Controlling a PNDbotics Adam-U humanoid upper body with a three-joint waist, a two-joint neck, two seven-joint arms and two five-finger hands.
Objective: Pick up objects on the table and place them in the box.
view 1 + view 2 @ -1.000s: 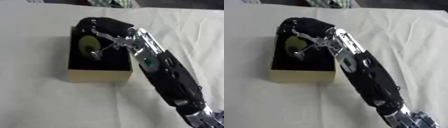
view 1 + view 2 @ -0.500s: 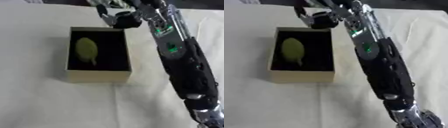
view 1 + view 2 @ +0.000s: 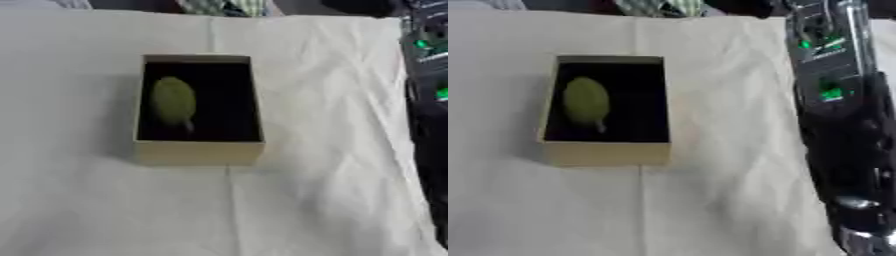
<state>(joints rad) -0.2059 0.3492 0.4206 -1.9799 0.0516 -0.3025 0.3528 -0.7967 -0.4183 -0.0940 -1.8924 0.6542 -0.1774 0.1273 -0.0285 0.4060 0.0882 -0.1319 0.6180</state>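
Box (image 3: 199, 150): open, on the cloth-covered table (image 3: 332, 190).
Green object (image 3: 172, 101): inside the box, left side.
Right arm (image 3: 842, 125): along right edge; robot hand out of view, state unknown.

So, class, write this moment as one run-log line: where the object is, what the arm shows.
green object: inside box | right arm: along right edge, hand out of view | left hand: not in view | cloth: nothing else visible on it

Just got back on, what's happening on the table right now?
Nothing is being handled at this moment. A green object lies inside the box, toward its left side, on the white cloth. The right arm runs along the right edge, reaching away past the top; neither hand shows.
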